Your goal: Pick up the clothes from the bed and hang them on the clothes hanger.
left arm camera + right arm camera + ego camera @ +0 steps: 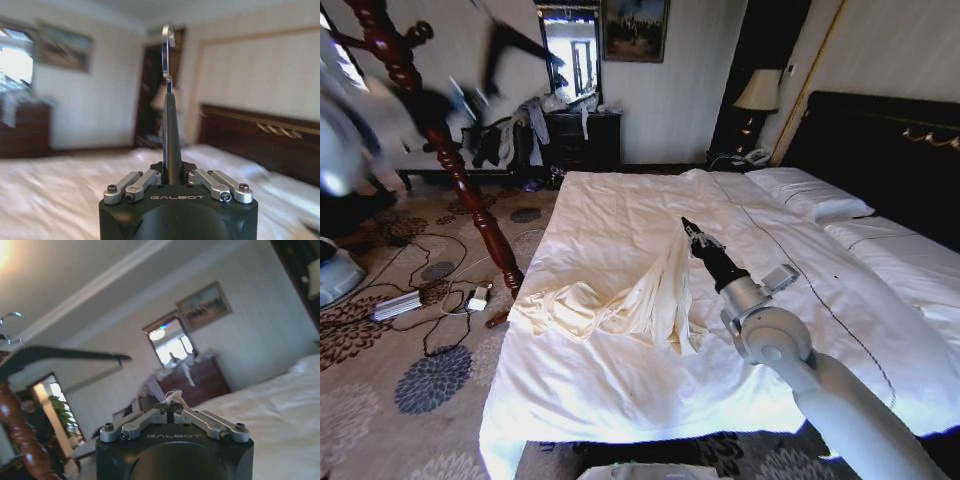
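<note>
1. The bed point(620, 400) is taking up most of the head view, its white quilt spread wide, and the clothes point(620, 295) are lying on its near left part, with one fold being drawn up into a peak toward the middle.
2. The clothes hanger point(520, 45) is being held high at the upper left of the head view, near the reddish wooden pole point(470, 195); it is blurred there, so its exact tilt is hard to judge. It should be kept level and steady while the garment is being brought across.
3. The right gripper point(688, 229) is being held well above the quilt, its fingers pressed together on a pinch of the cream fabric. The lift is best made slowly and high enough that the trailing cloth is clearing the quilt rather than dragging it.
4. The left gripper point(172, 175) is being kept closed on one shoulder end of the hanger, with the silver hook point(168, 45) standing upright beyond it. That grip should not be slackened.
</note>
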Motion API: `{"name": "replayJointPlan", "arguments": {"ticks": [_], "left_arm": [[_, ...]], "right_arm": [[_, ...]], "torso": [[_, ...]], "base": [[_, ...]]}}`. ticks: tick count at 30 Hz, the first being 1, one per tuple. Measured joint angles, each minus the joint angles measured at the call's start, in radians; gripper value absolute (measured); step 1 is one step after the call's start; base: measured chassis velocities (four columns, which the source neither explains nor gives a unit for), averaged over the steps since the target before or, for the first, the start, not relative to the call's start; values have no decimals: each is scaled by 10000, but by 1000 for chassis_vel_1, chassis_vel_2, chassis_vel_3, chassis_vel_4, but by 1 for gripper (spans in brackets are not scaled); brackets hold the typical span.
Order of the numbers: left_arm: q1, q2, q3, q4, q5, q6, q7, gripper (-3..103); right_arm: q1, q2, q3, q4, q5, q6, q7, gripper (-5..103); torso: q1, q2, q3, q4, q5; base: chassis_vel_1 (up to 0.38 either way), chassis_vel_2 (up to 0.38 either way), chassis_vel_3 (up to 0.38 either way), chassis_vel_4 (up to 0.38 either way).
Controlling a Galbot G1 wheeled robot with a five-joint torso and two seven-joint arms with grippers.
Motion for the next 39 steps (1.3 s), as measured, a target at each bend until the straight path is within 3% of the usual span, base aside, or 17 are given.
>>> {"name": "replayJointPlan", "arguments": {"ticks": [7,15,23,39], "left_arm": [[1899,-564,-154,-605,704,-358,1044,17],[3426,-958,8,-951,1788,-243,2419,17],[3813,-1035,-20,-1783,1848,-137,2627,17],[4848,-1209,-27,-2414,2472,-74,2202,17]], "right_arm": [[-116,170,203,-96,-217,-267,426,0],[-532,30,1185,-196,-438,-1054,1903,0],[-487,-211,1423,-598,-492,-1174,2485,0],[-468,-272,1371,-385,-472,-838,2035,0]], "torso": [[-1,0,0,0,1],[1,0,1,2,0],[1,1,0,1,2],[1,0,1,1,0]], "base": [[0,0,0,0],[0,0,0,0],[0,0,0,0],[0,0,0,0]]}}
